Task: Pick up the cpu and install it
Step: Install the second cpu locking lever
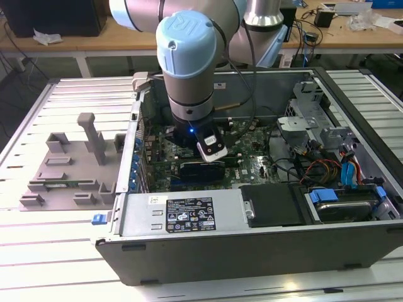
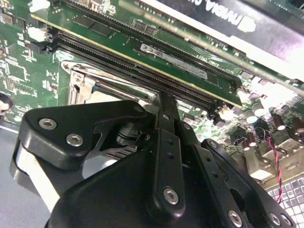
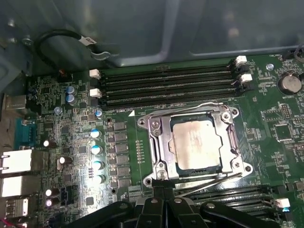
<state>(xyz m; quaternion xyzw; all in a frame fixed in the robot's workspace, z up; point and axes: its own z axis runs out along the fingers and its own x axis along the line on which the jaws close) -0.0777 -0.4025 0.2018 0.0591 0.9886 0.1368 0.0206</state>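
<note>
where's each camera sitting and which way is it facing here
Exterior view: off the arm, above the front of the open computer case, looking down at the arm's wrist and the grey fixture tray.
First wrist view: on the arm, looking down at the cpu lying in the socket; gripper.
Second wrist view: on the arm, grazing the memory slots past the gripper.
Both wrist views share the socket frame and slots.

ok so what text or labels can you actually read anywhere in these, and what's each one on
No text can be read with confidence.
Dark label on the silver case panel: print too small.
cpu top, in the first wrist view: faint marks, blurred.
Black card in the second wrist view: white letters, upside down and cut off.
Motherboard: tiny white markings, unreadable.
</note>
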